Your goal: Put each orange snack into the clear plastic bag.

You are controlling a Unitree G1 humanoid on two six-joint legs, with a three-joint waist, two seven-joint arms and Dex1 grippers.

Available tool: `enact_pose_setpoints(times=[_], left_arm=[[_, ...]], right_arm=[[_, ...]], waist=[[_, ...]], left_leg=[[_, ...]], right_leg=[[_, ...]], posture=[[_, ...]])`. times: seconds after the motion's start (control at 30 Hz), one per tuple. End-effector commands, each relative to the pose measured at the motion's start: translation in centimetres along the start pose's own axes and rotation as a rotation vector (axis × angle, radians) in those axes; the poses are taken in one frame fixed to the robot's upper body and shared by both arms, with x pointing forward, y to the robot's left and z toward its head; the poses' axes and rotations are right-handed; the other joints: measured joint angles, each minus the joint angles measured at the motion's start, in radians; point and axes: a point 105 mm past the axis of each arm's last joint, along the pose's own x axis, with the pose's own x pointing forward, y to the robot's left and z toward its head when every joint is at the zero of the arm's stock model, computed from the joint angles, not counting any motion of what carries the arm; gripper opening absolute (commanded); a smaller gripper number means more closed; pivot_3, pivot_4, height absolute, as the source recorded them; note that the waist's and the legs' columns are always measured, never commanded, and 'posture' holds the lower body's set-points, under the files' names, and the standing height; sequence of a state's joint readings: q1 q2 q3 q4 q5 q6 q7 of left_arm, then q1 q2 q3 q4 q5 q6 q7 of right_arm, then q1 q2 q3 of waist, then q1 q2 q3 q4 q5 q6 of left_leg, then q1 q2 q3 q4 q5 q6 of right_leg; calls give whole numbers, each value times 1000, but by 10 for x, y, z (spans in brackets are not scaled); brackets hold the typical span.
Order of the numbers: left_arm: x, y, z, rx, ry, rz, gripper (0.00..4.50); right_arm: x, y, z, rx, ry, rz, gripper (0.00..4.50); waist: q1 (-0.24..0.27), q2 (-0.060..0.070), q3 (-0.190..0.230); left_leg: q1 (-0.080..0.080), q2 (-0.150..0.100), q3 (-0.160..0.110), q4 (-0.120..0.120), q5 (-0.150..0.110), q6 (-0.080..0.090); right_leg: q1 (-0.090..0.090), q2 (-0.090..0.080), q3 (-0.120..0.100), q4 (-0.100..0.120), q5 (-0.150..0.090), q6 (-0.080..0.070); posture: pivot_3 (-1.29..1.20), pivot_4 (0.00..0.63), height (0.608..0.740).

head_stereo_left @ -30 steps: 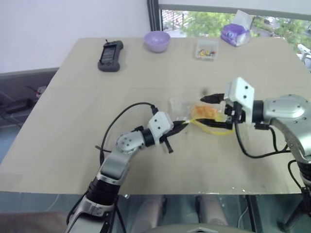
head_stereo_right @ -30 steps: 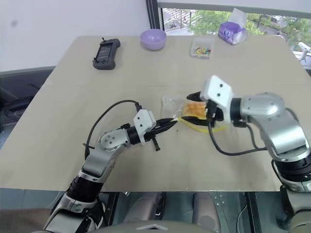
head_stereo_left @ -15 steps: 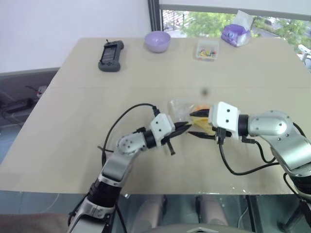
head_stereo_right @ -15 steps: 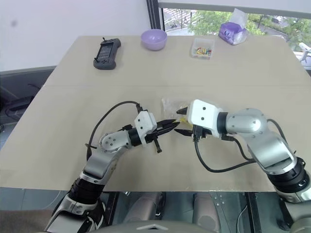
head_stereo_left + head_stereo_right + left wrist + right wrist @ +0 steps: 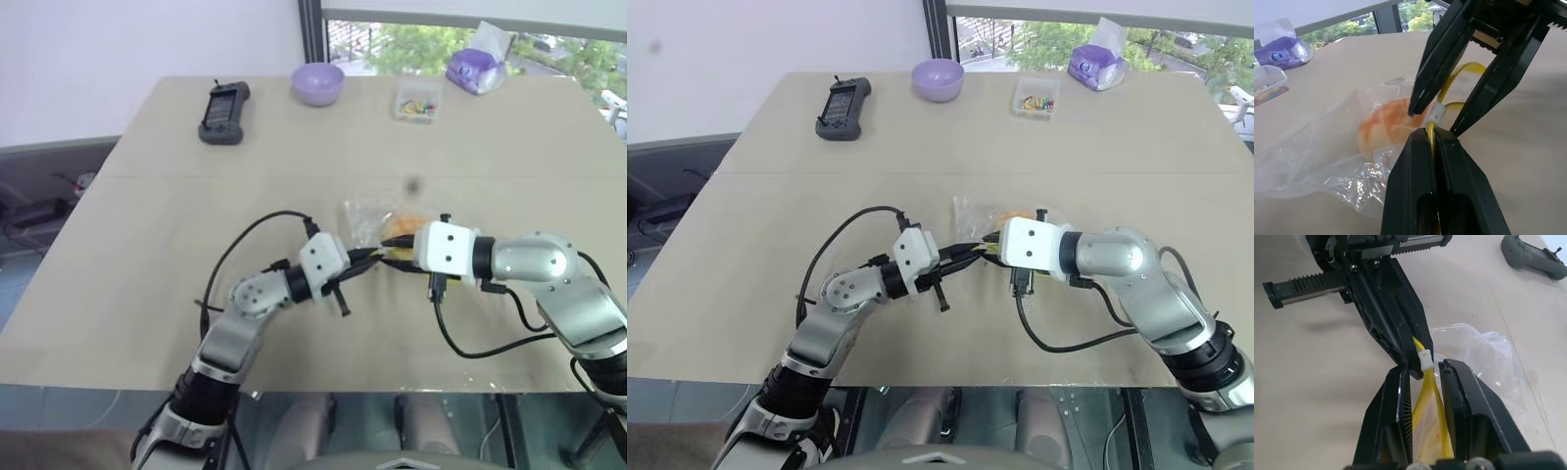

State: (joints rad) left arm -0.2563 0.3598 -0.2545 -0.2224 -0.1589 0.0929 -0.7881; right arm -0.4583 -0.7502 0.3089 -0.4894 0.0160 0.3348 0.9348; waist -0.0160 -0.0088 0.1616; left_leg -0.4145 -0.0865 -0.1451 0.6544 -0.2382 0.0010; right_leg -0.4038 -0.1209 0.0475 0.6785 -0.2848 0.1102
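I have the left gripper (image 5: 1434,142) clamped on the yellow seal strip (image 5: 1426,391) to anchor the clear plastic bag (image 5: 1327,147) mid-table; the orange snack (image 5: 1388,125) sits inside. Right gripper (image 5: 1425,374) straddles the slider, fingers narrowly apart, for zipping.

Silver arms, white wrist blocks, black cables, black-fingered left hand (image 5: 370,257).

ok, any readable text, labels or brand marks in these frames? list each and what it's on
None can be read.
Purple wrapped pack: a dark oval label, too blurred to read.
Black handheld device: no legible marking.
Small clear box: holds coloured bits, no text seen.
Clear plastic bag with the orange snack inside: only the yellow seal strip, no print legible.
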Motion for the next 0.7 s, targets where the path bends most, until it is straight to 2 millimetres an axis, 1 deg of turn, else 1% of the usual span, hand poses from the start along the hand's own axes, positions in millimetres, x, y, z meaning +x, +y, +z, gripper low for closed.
enact_pose_setpoints(times=[0.03,0.17,0.2,0.27,0.5,0.7], left_arm=[[2,-6,11,24,-39,-24,0],[3,-7,11,23,-38,-24,0],[3,-7,11,23,-37,-25,0],[3,-7,10,23,-37,-25,0],[3,-8,10,20,-36,-26,0],[3,-9,10,20,-37,-23,0]], right_arm=[[-5,-7,5,-39,-9,-31,966],[-5,-7,5,-49,-7,-27,966],[-5,-7,5,-50,-6,-27,555],[-4,-8,5,-53,-5,-26,105],[-4,-9,5,-56,-4,-32,105],[-3,-9,9,-38,-21,-31,105]], waist=[[0,0,0],[0,0,0],[0,0,0],[0,0,0],[0,0,0],[0,0,0]], left_leg=[[0,0,0,0,0,0],[0,0,0,0,0,0],[0,0,0,0,0,0],[0,0,0,0,0,0],[0,0,0,0,0,0],[0,0,0,0,0,0]], right_leg=[[0,0,0,0,0,0],[0,0,0,0,0,0],[0,0,0,0,0,0],[0,0,0,0,0,0],[0,0,0,0,0,0],[0,0,0,0,0,0]], posture=[[0,150,740],[0,150,740],[0,150,740],[0,150,740],[0,150,740],[0,150,740]])
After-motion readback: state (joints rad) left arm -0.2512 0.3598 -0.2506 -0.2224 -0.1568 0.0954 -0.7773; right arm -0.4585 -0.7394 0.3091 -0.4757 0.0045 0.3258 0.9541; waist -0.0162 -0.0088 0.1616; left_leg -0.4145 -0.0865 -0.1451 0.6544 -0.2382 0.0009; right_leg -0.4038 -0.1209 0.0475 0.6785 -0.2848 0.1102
